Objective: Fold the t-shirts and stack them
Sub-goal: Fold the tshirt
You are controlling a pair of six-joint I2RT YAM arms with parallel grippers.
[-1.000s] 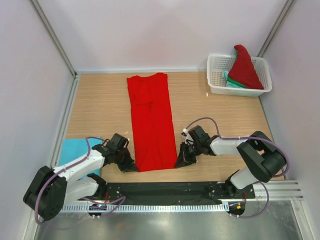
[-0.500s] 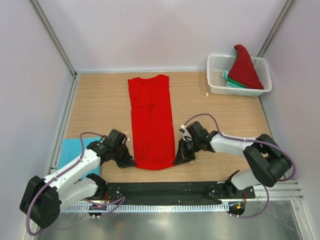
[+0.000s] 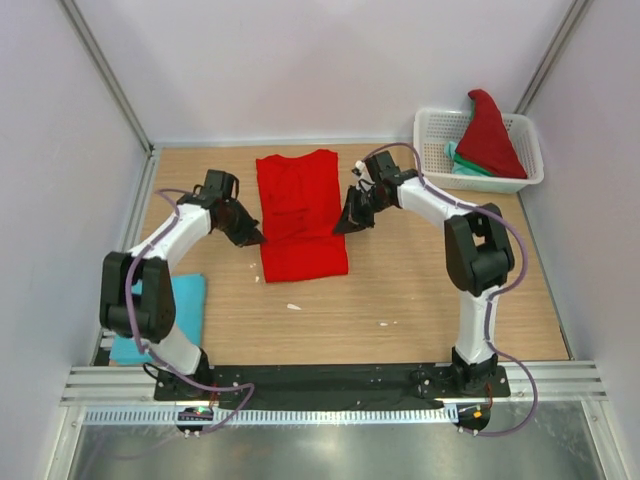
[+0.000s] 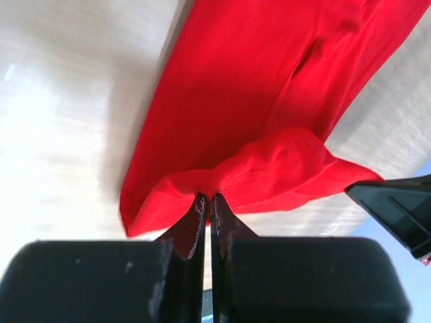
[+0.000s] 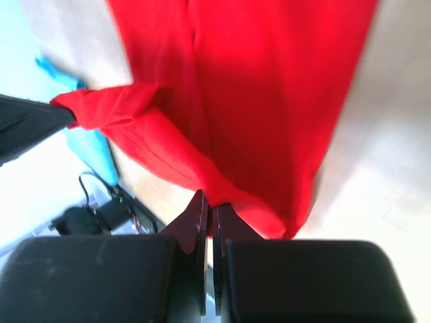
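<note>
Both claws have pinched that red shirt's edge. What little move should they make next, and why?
Probably carry the hem on toward the far end, then lower it. The left gripper and right gripper are each shut on the hem of the red t-shirt, lifted only partway over, so the fold looks unfinished.

Bright light; tabletop glares white beside red t-shirt.

Table open front-centre and right; white basket fills far-right corner; blue t-shirt near-left.

White arms with black joints, looping lilac cables, black base plate.
</note>
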